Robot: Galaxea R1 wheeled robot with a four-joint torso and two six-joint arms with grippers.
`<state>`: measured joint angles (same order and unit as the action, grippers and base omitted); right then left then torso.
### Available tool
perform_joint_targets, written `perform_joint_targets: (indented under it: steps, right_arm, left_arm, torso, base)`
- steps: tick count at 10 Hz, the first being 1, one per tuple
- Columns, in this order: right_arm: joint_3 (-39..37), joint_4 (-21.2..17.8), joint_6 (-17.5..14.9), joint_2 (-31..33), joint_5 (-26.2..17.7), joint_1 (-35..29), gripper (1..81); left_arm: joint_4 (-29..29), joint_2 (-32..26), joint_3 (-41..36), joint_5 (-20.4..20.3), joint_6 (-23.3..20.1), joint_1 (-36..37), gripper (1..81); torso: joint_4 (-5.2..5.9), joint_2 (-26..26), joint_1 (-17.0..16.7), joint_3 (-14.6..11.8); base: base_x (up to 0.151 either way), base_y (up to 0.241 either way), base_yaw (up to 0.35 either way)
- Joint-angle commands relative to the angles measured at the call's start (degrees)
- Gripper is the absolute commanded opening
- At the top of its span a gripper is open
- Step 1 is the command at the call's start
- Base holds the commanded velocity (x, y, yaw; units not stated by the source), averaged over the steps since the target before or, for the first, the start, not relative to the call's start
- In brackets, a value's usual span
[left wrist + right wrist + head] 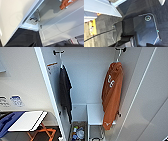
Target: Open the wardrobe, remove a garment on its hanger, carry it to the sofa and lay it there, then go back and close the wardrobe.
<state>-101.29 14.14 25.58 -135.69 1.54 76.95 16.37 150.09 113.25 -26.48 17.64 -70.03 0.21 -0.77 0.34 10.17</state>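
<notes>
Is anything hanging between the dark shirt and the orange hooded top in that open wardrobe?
No. In the head view, only the wardrobe's bare white back wall shows between the dark shirt and the orange hooded top.

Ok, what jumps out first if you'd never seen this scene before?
The orange top hanging on the right inside the open wardrobe grabs the eye first, bright against the white walls. Opposite it on the left hangs a dark shirt. Low down between them sits a bin of small items.
</notes>
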Motion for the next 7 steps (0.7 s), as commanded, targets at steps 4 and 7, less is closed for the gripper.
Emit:
perform_joint_targets:
  steps: [4,7]
  right_arm:
    - [-3.29,-1.13,0.09,-3.21,-1.62,-1.57,81.1]
    - [-3.38,-1.22,0.35,-4.35,-1.54,-2.01,81.1]
  left_arm:
    - [-27.53,17.62,23.42,-4.02,3.37,8.2,81.1]
    - [-35.95,23.3,36.55,-4.72,10.39,11.53,81.1]
  torso:
    - [0.0,0.0,0.0,0.0]
    - [0.0,0.0,0.0,0.0]
  base:
    - [0.0,0.0,0.0]
    - [0.0,0.0,0.0]
